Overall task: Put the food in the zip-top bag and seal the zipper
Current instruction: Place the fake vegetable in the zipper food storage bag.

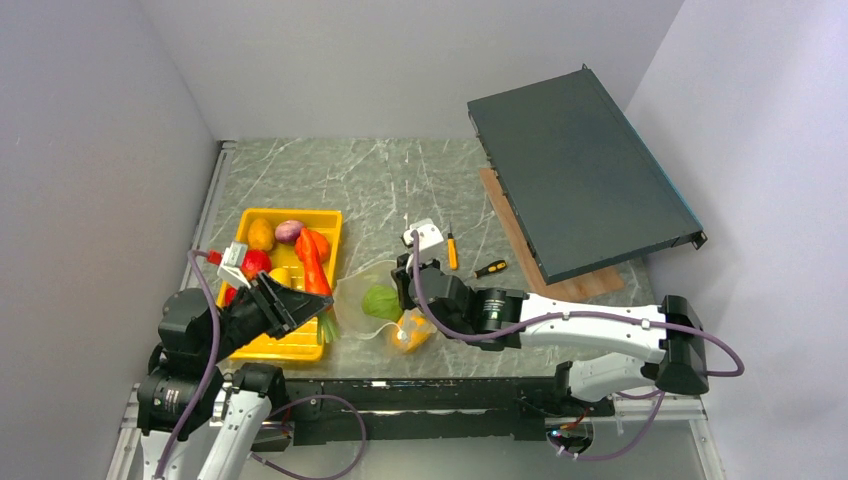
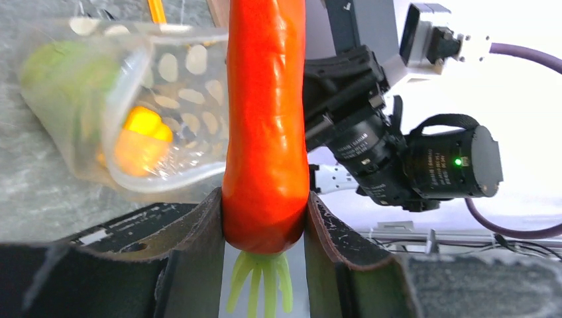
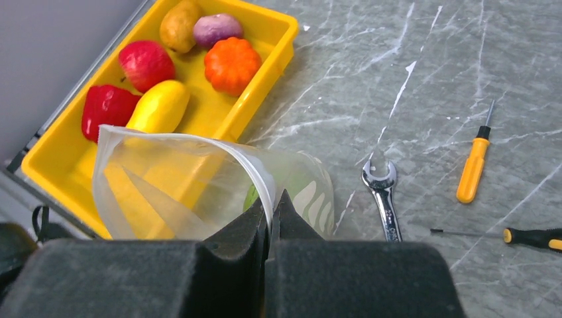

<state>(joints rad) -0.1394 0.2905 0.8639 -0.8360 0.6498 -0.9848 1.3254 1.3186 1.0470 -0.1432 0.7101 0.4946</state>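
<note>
Loading step: your left tool (image 2: 265, 222) grips the orange toy carrot (image 2: 265, 119) beside the mouth of the floppy clear dotted zip-top bag (image 3: 179, 175), whose rim your right tool (image 3: 272, 222) pinches well above the counter (image 1: 380, 190). Next, steer the tip inside, then release.

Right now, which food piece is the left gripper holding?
The orange carrot, pinched near its green leafy end by the left gripper. The rest lie in the yellow tray or inside the zip-top bag.
</note>
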